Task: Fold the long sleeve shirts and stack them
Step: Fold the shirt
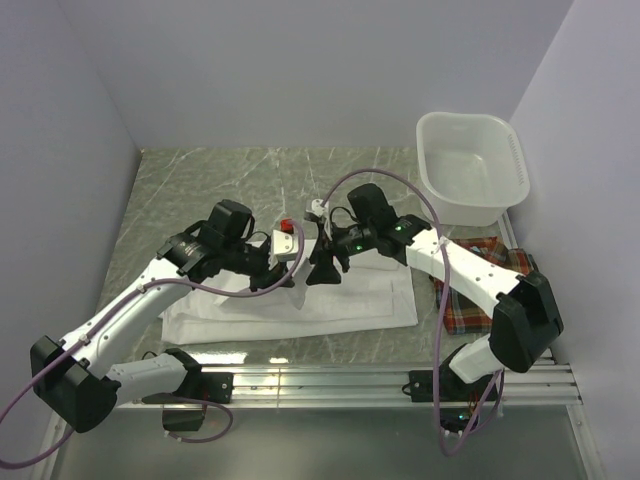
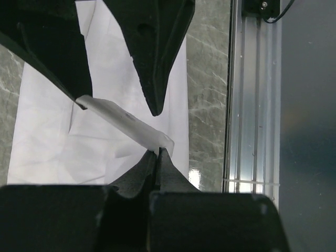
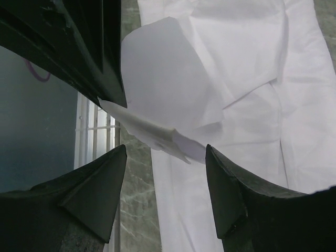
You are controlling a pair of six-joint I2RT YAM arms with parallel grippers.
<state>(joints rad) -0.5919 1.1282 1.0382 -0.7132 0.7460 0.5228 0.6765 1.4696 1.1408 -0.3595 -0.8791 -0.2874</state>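
Left claw [image 2: 158, 152] grips a lifted white shirt [image 1: 350, 300] fold, right claw [image 3: 166, 148] stands released at it; only the top view shows the plaid shirt [image 1: 462, 312] off right.

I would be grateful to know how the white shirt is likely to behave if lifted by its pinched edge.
The white shirt is probably floppy: the edge pinched in the left fingers curls and bends. It looks thin, so likely light. Its creases suggest it would bunch rather than slide whole if pushed.
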